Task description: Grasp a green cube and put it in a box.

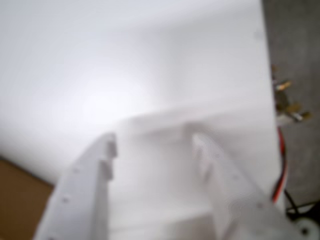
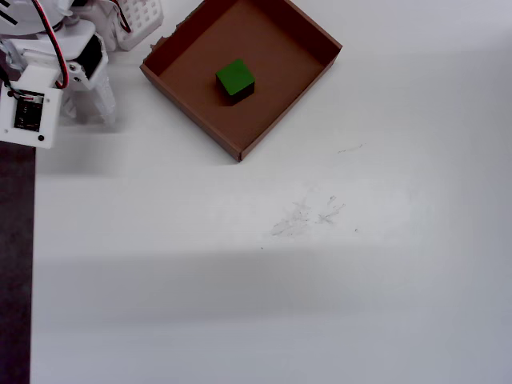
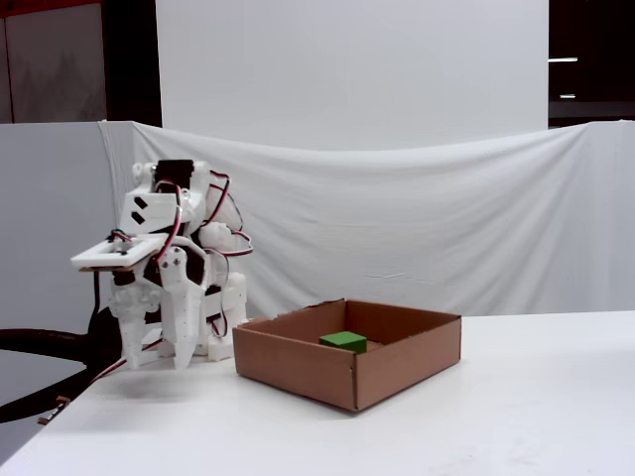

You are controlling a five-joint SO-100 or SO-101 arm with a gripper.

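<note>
The green cube (image 2: 235, 78) lies on the floor of the brown cardboard box (image 2: 192, 112), near its middle; it also shows in the fixed view (image 3: 343, 340) inside the box (image 3: 298, 372). My white gripper (image 2: 86, 112) is left of the box, apart from it, fingers pointing down at the table (image 3: 156, 362). In the wrist view the gripper (image 1: 154, 140) is blurred, its jaws stand apart with nothing between them, and a brown corner of the box (image 1: 15, 200) shows at the lower left. The cube is out of the wrist view.
A white perforated basket-like object (image 2: 140, 16) sits by the arm's base, behind the box's left corner. The table's left edge meets a dark strip (image 2: 16, 264). Faint scuff marks (image 2: 304, 212) lie mid-table. A white cloth (image 3: 446, 218) hangs behind.
</note>
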